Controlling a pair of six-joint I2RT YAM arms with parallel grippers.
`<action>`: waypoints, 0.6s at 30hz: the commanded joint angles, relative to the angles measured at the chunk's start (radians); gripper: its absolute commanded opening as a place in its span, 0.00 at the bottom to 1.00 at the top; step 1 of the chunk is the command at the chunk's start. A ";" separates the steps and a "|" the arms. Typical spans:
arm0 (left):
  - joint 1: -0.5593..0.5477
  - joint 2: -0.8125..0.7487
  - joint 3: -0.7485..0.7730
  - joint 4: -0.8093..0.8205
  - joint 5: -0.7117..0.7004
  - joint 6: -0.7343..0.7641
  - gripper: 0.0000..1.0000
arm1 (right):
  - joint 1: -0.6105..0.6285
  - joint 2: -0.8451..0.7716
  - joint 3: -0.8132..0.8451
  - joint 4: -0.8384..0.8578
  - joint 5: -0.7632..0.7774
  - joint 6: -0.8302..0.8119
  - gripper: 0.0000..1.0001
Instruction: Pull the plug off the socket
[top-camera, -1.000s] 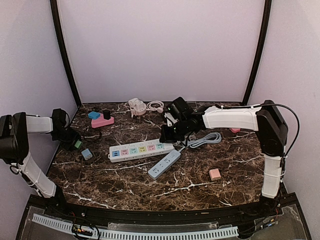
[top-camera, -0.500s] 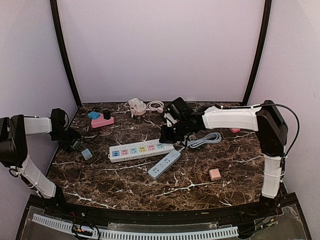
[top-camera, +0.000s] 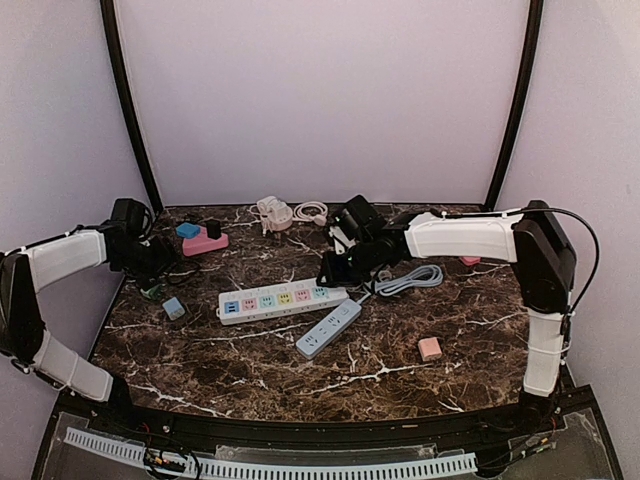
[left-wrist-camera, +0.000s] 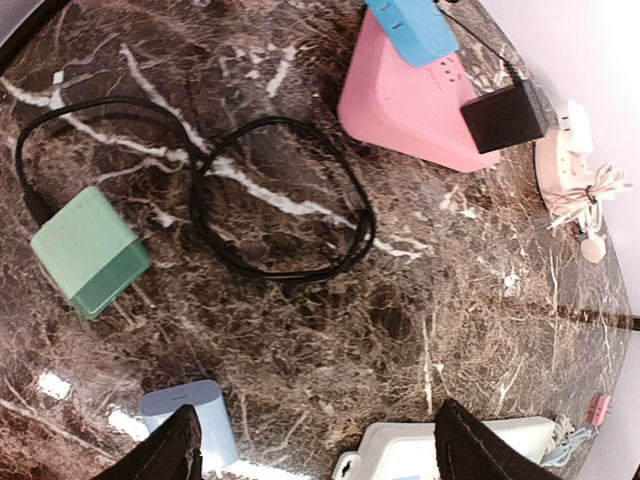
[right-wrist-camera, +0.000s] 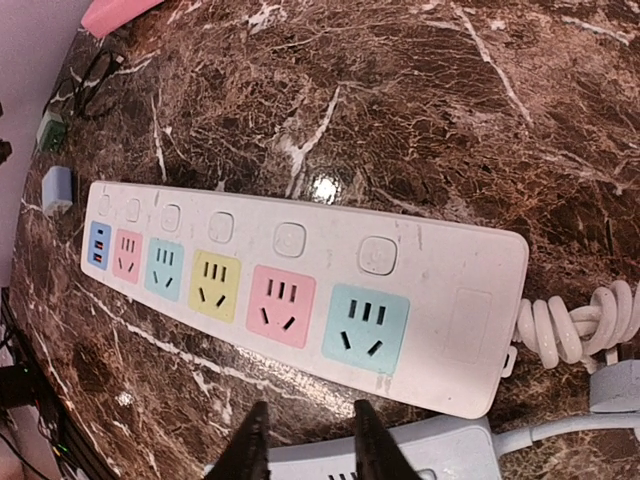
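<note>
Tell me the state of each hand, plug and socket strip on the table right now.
Left hand, open, holding nothing.
Right hand, slightly open, holding nothing.
Long white power strip with coloured sockets, every socket empty.
Mint-green cube plug, unplugged, lying loose.
Black cube plug, seated on the pink socket block.

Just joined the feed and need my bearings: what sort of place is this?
Probably a lab test booth, not a home: plain pale walls close around a marble-look table, two robot arms bolted at its edge, power strips scattered.
</note>
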 joint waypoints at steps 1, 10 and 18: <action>-0.026 0.019 0.054 0.010 0.029 0.027 0.79 | 0.012 -0.055 -0.017 0.002 0.037 -0.001 0.39; -0.024 0.187 0.146 0.182 0.101 -0.070 0.79 | 0.012 -0.121 -0.049 -0.009 0.041 0.004 0.93; -0.025 0.241 0.047 0.485 0.112 -0.270 0.78 | 0.012 -0.176 -0.098 -0.010 0.057 -0.001 0.99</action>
